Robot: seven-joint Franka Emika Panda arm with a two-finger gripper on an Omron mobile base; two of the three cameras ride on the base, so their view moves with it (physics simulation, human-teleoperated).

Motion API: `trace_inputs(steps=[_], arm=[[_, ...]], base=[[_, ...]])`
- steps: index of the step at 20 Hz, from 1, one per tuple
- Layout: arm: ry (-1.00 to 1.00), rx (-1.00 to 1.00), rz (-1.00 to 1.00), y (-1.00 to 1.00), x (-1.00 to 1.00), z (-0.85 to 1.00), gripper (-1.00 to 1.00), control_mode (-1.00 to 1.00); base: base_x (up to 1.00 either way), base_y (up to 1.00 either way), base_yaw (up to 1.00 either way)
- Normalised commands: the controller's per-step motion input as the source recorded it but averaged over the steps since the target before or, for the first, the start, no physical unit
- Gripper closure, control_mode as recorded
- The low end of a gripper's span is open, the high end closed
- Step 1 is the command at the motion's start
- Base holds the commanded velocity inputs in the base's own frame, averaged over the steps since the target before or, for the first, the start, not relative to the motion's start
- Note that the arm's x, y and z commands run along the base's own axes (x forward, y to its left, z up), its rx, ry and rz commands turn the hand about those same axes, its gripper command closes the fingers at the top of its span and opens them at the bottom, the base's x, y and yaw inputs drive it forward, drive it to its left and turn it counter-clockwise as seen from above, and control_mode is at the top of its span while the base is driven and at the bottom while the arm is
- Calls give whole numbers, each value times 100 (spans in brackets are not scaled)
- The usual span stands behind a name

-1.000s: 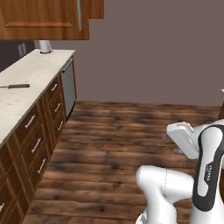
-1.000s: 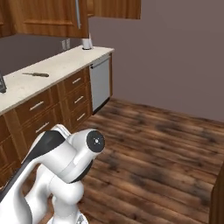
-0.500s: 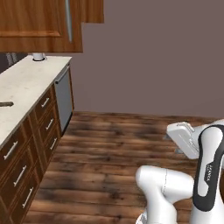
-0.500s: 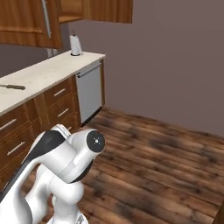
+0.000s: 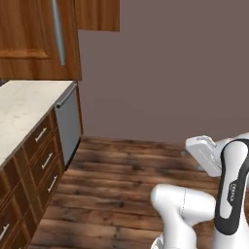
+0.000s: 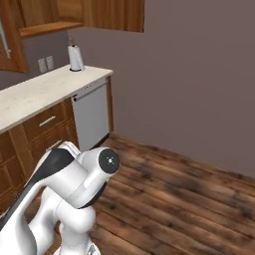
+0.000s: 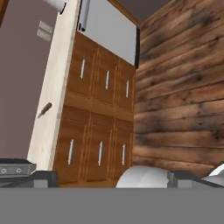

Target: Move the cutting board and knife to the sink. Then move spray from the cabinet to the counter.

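In the hand view, which is rolled on its side, the knife (image 7: 44, 110) lies on the cream counter (image 7: 57, 78), small, with a dark handle. My gripper (image 7: 113, 179) is open, its fingertips (image 7: 43, 178) far apart at the bottom edge with nothing between them, well away from the knife. The counter (image 5: 24, 107) runs along the left of the left base view, under the reddish-brown cabinet (image 5: 29, 44), whose door is open. In the right base view the counter (image 6: 45, 92) also lies on the left. The cutting board, sink and spray are out of view.
A grey dishwasher front (image 5: 68, 121) ends the row of wooden drawers (image 5: 44, 160). A white paper towel roll (image 6: 75, 57) stands at the counter's far end. Open wooden floor (image 6: 189, 199) stretches to the plain brown wall (image 5: 170, 73).
The whole picture has shifted in both base views, so the cameras moved with the base. The counter now sits further left and closer, and the knife has left both base views.
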Motion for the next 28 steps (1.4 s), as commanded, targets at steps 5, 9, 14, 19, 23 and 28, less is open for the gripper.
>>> trace_inputs(steps=[5,9,14,19,23,28], arm=[[0,0,0,0,0,0,-100,100],[0,0,0,0,0,0,-100,100],[0,0,0,0,0,0,-100,100],[0,0,0,0,0,0,-100,100],[0,0,0,0,0,0,-100,100],[0,0,0,0,0,0,-100,100]], base=[[100,-31,19],[100,-27,27],[100,-11,32],[99,-3,35],[98,0,39],[88,8,40]])
